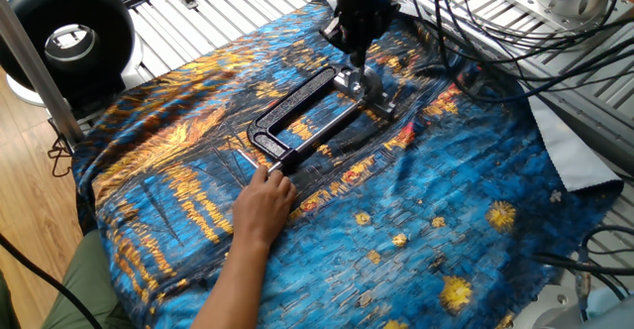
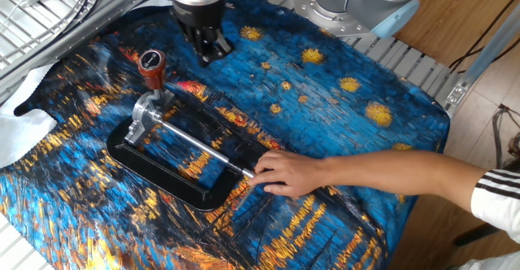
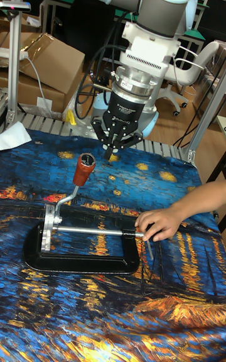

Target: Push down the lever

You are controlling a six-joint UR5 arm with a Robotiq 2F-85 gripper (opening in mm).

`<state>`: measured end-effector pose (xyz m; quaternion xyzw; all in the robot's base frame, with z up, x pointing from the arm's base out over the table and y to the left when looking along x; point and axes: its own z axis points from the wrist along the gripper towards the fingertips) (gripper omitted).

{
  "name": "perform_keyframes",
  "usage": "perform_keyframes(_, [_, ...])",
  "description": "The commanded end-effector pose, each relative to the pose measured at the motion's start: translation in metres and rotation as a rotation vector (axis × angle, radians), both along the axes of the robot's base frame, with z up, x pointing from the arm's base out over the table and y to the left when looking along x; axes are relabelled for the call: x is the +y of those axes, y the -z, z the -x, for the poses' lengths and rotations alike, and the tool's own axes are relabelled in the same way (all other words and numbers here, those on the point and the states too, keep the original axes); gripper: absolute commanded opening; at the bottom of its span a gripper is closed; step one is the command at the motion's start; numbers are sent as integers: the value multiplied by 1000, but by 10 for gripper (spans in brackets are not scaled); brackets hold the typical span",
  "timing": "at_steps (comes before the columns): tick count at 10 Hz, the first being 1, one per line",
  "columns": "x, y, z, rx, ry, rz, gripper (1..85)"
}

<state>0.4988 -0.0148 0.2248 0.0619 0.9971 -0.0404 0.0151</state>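
Note:
The lever (image 2: 152, 69) stands tilted upward, a slim silver arm with a dark red tip (image 3: 83, 170), at the left end of the black clamp frame (image 2: 159, 169). The frame (image 3: 80, 263) lies flat on the cloth. My gripper (image 2: 207, 53) hangs well above the cloth, beyond the red tip and apart from it, fingers together with nothing between them. In the tall view the gripper (image 3: 112, 152) is to the right of the tip. In one fixed view the gripper (image 1: 353, 54) hides the lever's tip.
A person's hand (image 2: 286, 173) rests on the clamp's screw end (image 3: 143, 234), the arm reaching in from the right. A blue and orange painted cloth (image 2: 341, 132) covers the table. Cables (image 1: 495, 42) and the robot base (image 2: 357, 2) lie at the far edge.

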Motion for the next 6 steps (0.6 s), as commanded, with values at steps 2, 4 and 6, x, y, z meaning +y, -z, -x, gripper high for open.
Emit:
perform_keyframes(2, [-32, -11, -4, 20, -103, -8, 10])
perform_keyframes(4, [-50, -11, -11, 24, -163, -19, 10])
perform_keyframes(6, [-54, -9, -17, 20, -188, -24, 10])
